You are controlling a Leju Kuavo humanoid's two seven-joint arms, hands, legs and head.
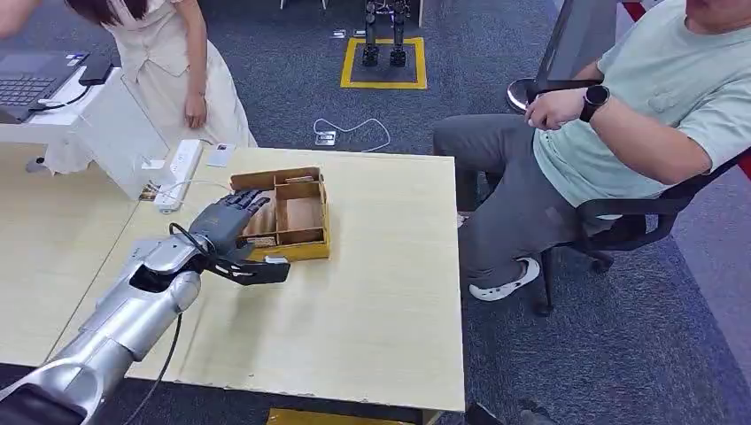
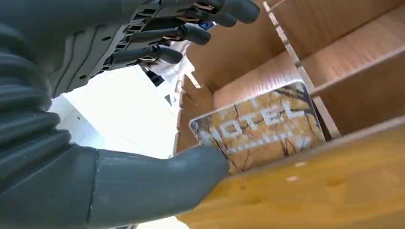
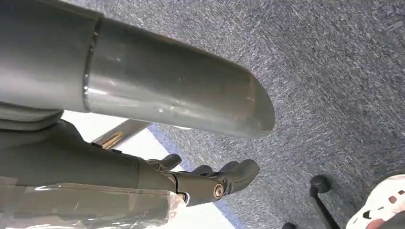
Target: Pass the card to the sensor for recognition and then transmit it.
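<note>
Left hand (image 1: pixel 232 221) reaches over the near-left corner of the wooden box (image 1: pixel 305 181) on the desk (image 1: pixel 372 301); fingers spread apart above the compartments, thumb (image 2: pixel 157 183) stretched along the box's yellow front wall, nothing gripped; the card (image 2: pixel 260 126), patterned and printed MOTEL, stands tilted inside the front compartment, just beside the thumb tip; right hand (image 3: pixel 210 179) hangs over grey carpet, fingers open, holding nothing; one person stands behind the desk, another sits to the right.

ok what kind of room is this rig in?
Likely an office or lab: grey carpet, light wood tables, a laptop, a power strip, and a person in an office chair.
</note>
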